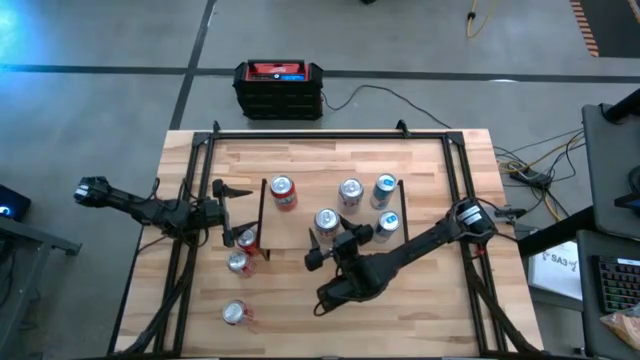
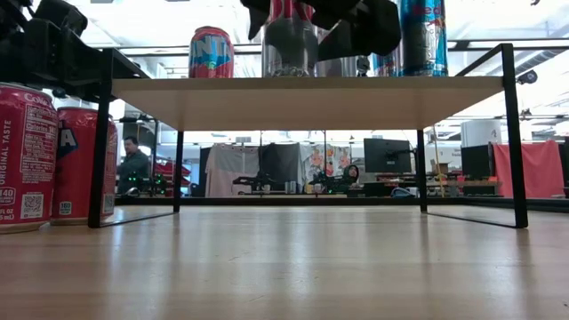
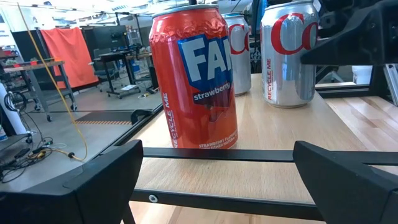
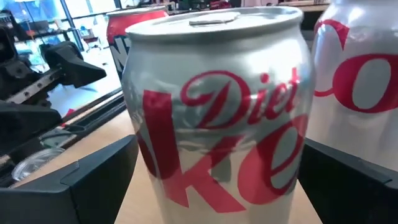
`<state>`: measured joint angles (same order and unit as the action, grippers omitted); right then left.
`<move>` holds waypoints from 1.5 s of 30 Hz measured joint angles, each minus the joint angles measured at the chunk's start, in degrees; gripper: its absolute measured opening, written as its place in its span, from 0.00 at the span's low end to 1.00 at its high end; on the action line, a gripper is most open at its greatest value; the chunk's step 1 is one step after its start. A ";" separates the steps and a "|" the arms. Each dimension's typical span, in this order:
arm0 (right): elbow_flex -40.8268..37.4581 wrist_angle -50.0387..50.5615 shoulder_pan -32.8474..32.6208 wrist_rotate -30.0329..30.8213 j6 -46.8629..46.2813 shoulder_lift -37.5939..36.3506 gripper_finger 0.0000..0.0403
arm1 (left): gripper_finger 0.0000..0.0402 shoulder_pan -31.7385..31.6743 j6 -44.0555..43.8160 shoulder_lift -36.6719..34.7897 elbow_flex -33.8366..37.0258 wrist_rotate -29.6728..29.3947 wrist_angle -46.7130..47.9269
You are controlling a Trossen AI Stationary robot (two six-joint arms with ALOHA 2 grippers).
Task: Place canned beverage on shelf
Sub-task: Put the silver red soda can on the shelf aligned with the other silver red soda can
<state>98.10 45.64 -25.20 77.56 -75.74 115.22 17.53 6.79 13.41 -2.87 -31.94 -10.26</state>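
The shelf (image 1: pixel 290 235) stands mid-table, a light-wood board on thin black legs. On it stand a red Fanta can (image 1: pixel 283 191), silver cans (image 1: pixel 350 192) and blue cans (image 1: pixel 386 187). A silver Diet Coke can (image 4: pixel 211 106) also stands upright on the board (image 1: pixel 325 222). My right gripper (image 4: pixel 217 177) is open, level with this can, one finger on either side of it. My left gripper (image 3: pixel 217 180) waits open at the shelf's left end (image 1: pixel 228 212), facing the Fanta can (image 3: pixel 196 81) across the shelf's black rail.
Three red cans stand on the table left of the shelf (image 1: pixel 247 238) (image 1: pixel 238 262) (image 1: pixel 235 313); two of them show in the low view (image 2: pixel 27 151). A black-and-red box (image 1: pixel 279 88) sits beyond the far edge. Black rails (image 1: pixel 330 133) frame the tabletop.
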 joint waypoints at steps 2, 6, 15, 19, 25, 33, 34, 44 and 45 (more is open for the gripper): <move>0.22 0.04 0.01 0.00 1.52 0.00 0.99 | 1.00 0.01 0.00 0.00 0.00 0.00 0.01; 0.51 0.03 0.09 0.02 1.87 0.00 0.99 | 1.00 0.01 0.00 0.00 0.00 0.00 0.01; 0.51 0.03 1.41 0.41 0.81 0.00 0.99 | 1.00 -0.01 0.01 0.00 0.00 0.00 0.00; 0.49 -0.06 2.09 0.01 0.90 0.03 0.99 | 1.00 0.00 0.00 0.00 0.00 0.00 0.02; 0.10 -0.08 2.75 -0.07 1.42 0.09 0.99 | 1.00 -0.01 0.00 0.00 0.00 0.00 0.00; 0.02 -0.24 3.24 -0.10 6.06 0.10 0.99 | 1.00 0.01 0.00 0.00 0.00 0.00 0.00; 0.02 -0.41 3.37 -0.16 6.24 0.11 0.99 | 1.00 0.00 0.00 0.00 0.00 0.00 0.00; -0.13 -1.88 4.93 -4.12 8.28 0.17 0.99 | 1.00 -0.01 0.00 0.00 0.00 0.00 0.00; -0.13 -2.00 5.00 -4.26 8.28 0.17 0.99 | 1.00 0.00 0.00 0.00 0.00 0.00 0.00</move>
<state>97.97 43.64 -20.20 73.30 -67.46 115.39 17.53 6.79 13.41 -2.87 -31.94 -10.26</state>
